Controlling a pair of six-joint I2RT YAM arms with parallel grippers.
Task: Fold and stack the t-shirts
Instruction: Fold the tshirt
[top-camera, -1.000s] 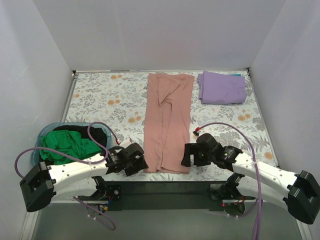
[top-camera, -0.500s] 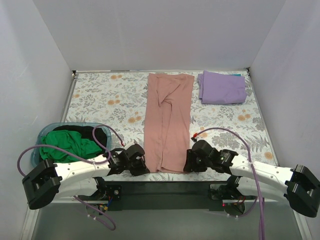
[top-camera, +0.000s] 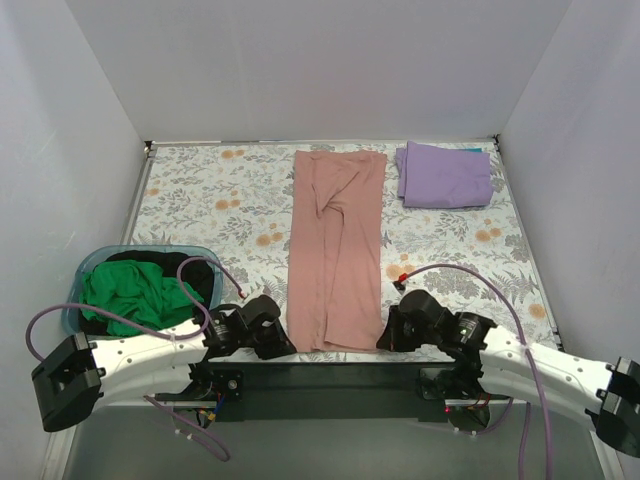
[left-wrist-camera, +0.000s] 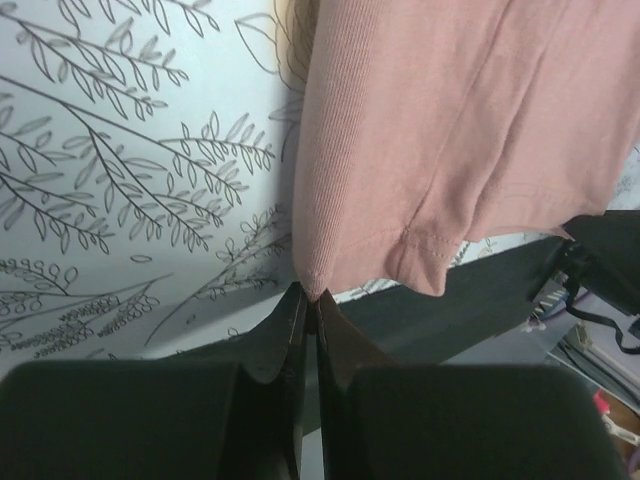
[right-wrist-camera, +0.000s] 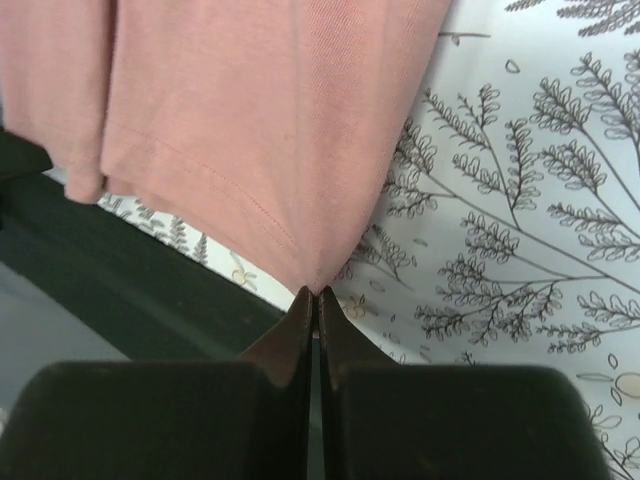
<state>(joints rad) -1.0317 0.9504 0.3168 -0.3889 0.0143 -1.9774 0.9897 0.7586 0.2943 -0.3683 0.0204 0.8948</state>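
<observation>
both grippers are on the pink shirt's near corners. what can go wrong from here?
1. Thin grip: the left gripper and right gripper each pinch only the very tip of a near corner of the pink shirt. A corner may slip out when lifted.
2. The wrinkles bunched in the shirt's far half would likely get folded in.
3. The lavender shirt lies close beside the far end, so a hem carried off-line could brush it.

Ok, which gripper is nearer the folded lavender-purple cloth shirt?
Right. The right gripper pinches the near right corner of the dusty-pink cloth shirt, on the same side as the lavender-purple cloth shirt; the left gripper holds the near left corner, farther across.
</observation>
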